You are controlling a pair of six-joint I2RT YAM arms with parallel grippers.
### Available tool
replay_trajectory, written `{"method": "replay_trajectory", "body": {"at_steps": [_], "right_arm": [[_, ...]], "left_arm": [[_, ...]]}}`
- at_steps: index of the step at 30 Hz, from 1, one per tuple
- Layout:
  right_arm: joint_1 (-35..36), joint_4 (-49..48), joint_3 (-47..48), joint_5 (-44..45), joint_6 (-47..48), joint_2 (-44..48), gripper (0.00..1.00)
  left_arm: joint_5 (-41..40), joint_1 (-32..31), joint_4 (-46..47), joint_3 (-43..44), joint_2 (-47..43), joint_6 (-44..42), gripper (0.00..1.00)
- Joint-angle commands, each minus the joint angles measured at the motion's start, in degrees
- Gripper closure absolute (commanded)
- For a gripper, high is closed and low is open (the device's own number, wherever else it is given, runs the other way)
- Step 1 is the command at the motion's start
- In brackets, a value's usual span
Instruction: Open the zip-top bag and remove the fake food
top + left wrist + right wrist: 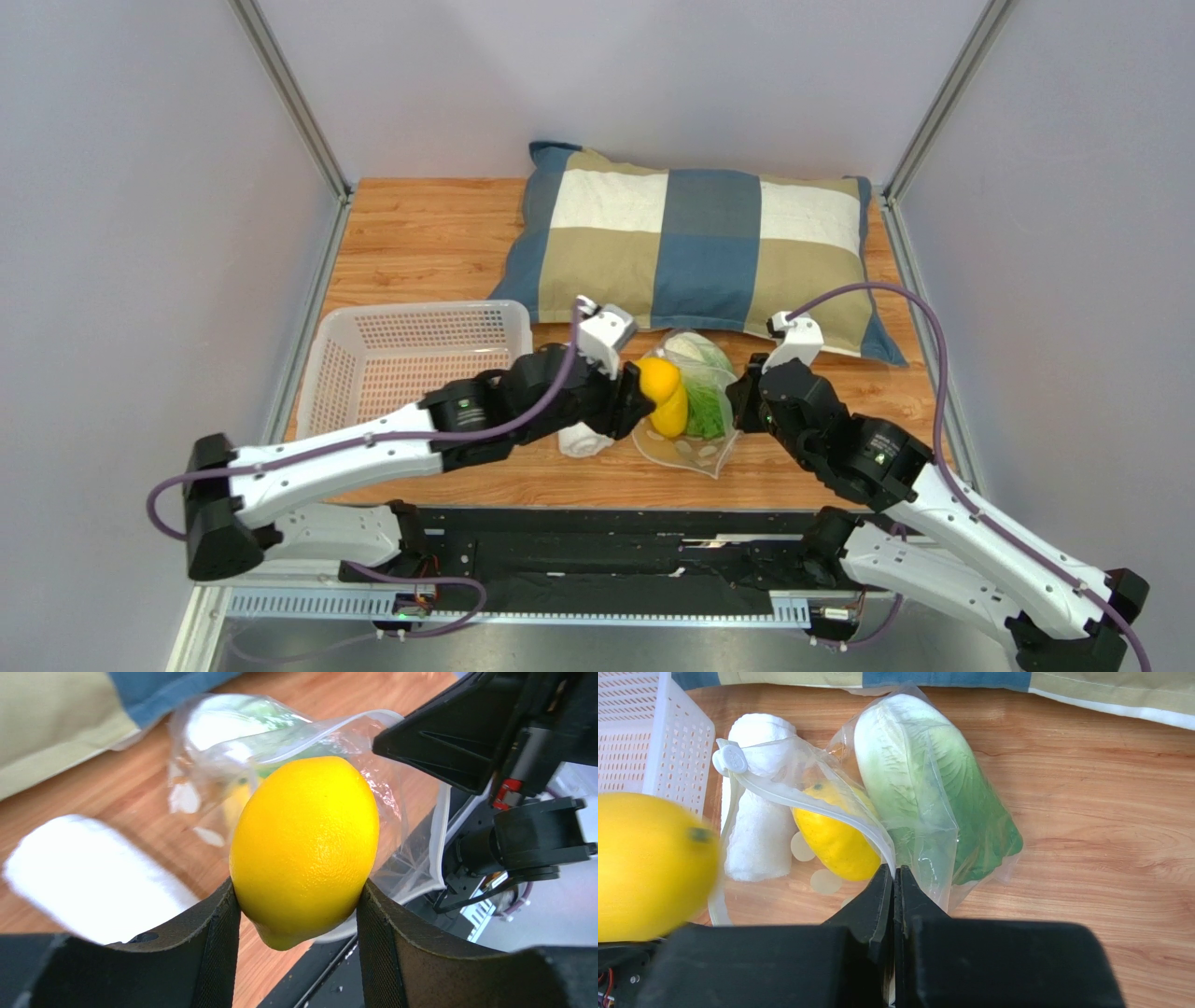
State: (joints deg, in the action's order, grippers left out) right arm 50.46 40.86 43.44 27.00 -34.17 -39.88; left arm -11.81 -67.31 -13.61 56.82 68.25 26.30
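Observation:
My left gripper (pixel 298 896) is shut on a yellow lemon (pixel 305 847), one piece of the fake food, held just outside the mouth of the zip-top bag (pixel 697 451). The same lemon (pixel 647 864) shows at the left of the right wrist view. My right gripper (pixel 893 875) is shut on the clear bag's rim (pixel 878 840), and the mouth stands open. Inside the bag lie a second lemon (pixel 836 840) and the green-and-white cabbage (pixel 927 791). From above, the left gripper (pixel 638 392) and the right gripper (pixel 739 399) flank the bag.
A rolled white towel (pixel 585 441) lies just left of the bag, under the left wrist. A white plastic basket (pixel 407 364) stands at the left. A checked pillow (pixel 701 245) lies behind the bag. The table's near edge and the black arm mounts are close in front.

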Motion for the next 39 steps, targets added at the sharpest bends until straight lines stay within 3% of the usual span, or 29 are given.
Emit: {"method": "replay_trajectory", "body": {"at_steps": [1, 5, 6, 11, 16, 22, 28, 31, 33, 34, 39], "right_arm": [[0.2, 1.0, 0.5, 3.7, 0.2, 2.3, 1.0], [0.2, 1.0, 0.5, 3.1, 0.1, 3.7, 1.0], [0.2, 0.9, 0.8, 2.7, 0.2, 3.8, 1.0], [0.2, 1.6, 1.2, 2.4, 0.4, 4.2, 1.0], [0.3, 1.5, 0.7, 1.9, 0.3, 5.0, 1.0], [0.2, 1.3, 1.0, 1.5, 0.2, 4.8, 1.0], [0.2, 1.4, 1.3, 1.1, 0.0, 5.2, 1.0], [0.3, 1.4, 1.3, 0.9, 0.1, 5.2, 1.0], [0.3, 1.2, 1.3, 0.8, 0.0, 5.2, 1.0], [0.2, 1.0, 1.3, 0.7, 0.2, 5.0, 1.0], [0.2, 0.5, 1.4, 0.2, 0.2, 4.5, 1.0]], "left_arm": [[-12.7, 0.7, -7.3, -4.0, -12.9, 3.6, 1.0], [-21.6, 8.2, -20.7, -5.0, -18.1, 12.3, 1.0], [-22.3, 13.4, -25.7, -5.3, -18.4, 16.6, 1.0], [-25.8, 24.0, -27.7, -12.6, -21.2, 22.2, 1.0], [-18.8, 28.3, -22.9, -16.2, -15.8, 23.4, 1.0], [-17.9, 28.7, -21.9, -14.6, -3.8, 24.8, 1.0], [-13.2, 30.1, -19.4, -15.3, 0.4, 25.8, 1.0], [-12.9, 30.1, -19.1, -16.2, -1.4, 26.8, 0.69], [-12.4, 30.1, -19.4, -16.3, -2.7, 26.9, 0.15], [-12.3, 30.2, -19.8, -16.1, -3.8, 26.7, 0.01], [-13.7, 30.1, -26.0, -13.9, -11.2, 27.6, 0.01]]}}
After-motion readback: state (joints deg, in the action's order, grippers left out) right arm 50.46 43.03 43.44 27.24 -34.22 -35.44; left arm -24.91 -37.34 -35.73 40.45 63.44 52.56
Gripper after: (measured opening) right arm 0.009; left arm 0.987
